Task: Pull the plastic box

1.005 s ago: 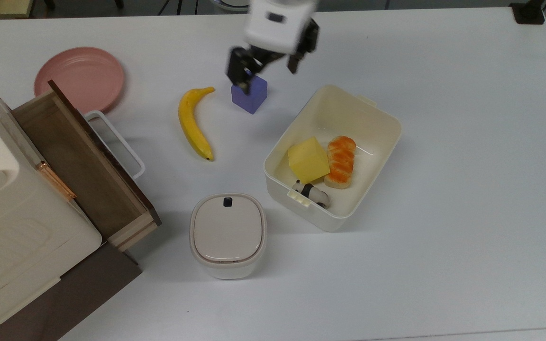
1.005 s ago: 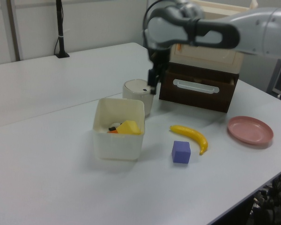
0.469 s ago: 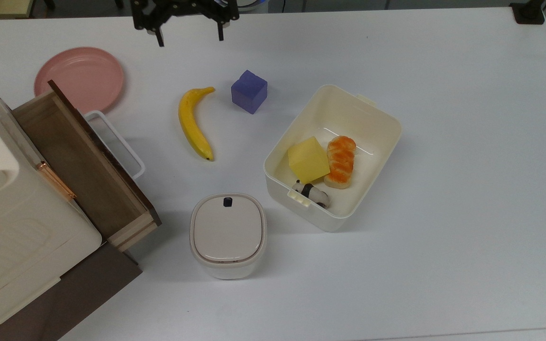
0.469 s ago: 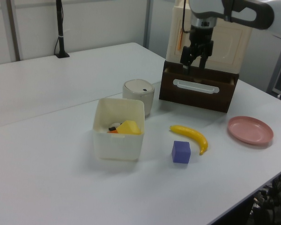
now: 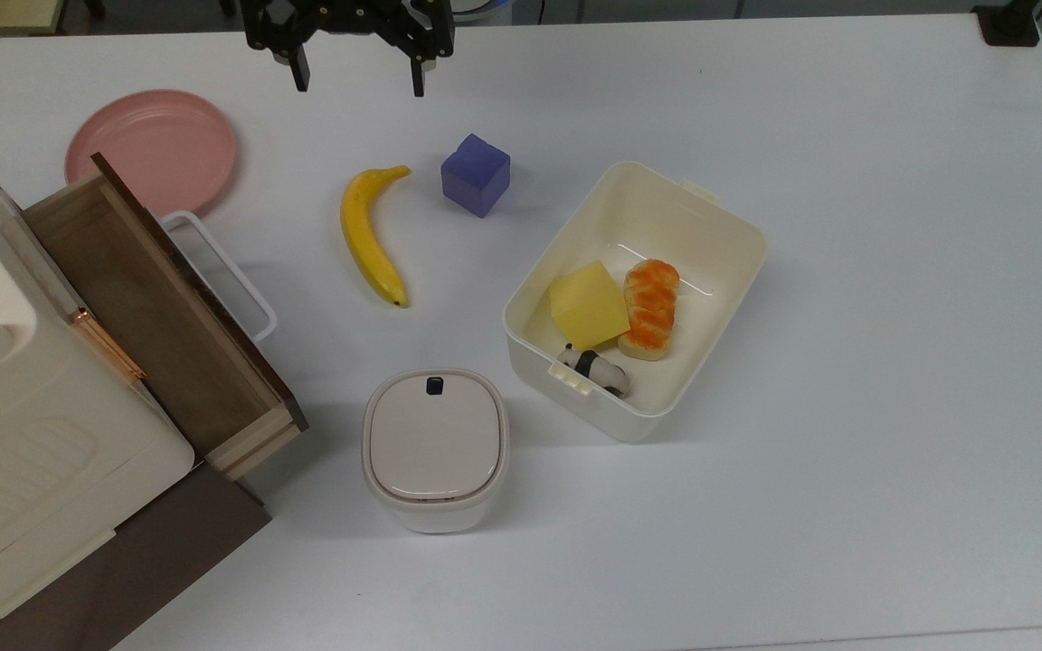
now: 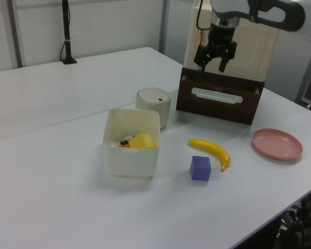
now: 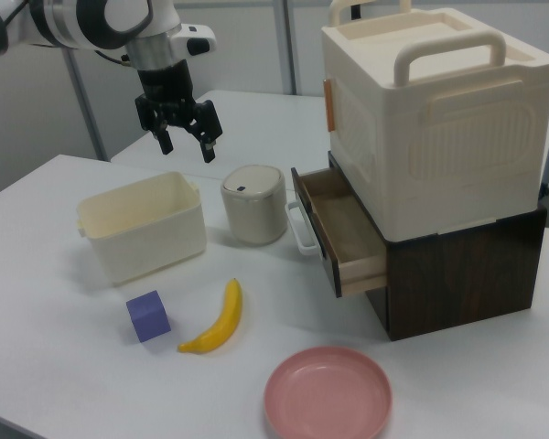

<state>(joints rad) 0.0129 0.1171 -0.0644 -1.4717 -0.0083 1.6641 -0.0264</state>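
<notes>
Moved since earlier: end effector [image 5: 355,80] swung off from above the purple cube [image 5: 476,175] to the top edge of the top view; over the last half second it only shifted a touch. Nothing on the tabletop [image 5: 892,362] budged.
End effector state: fingers spread wide, holding nothing, hanging in the air. In the left view it sits up in front of the cream storage bin [image 6: 259,46], above the drawer [image 6: 220,96].
Plastic box: plastic box [image 5: 727,237] sits right of centre in the top view, turned at an angle, well apart from the end effector. Small latch tabs on both short ends.
Inside the box: yellow block [image 5: 588,305], orange-striped bread roll [image 5: 650,307] touching it, little black-and-white panda toy [image 5: 595,369] by the near short end.
Nearby stuff: banana [image 5: 370,237] and the purple cube on the top view's left of the box, both clear of it. White canister [image 5: 435,448] with a beige lid and black button just off the box's lower-left corner.
Far side: pink plate [image 5: 152,149] near the open wooden drawer with its white handle [image 5: 222,271], and the cream bin stacked on the dark cabinet [image 7: 467,274].
</notes>
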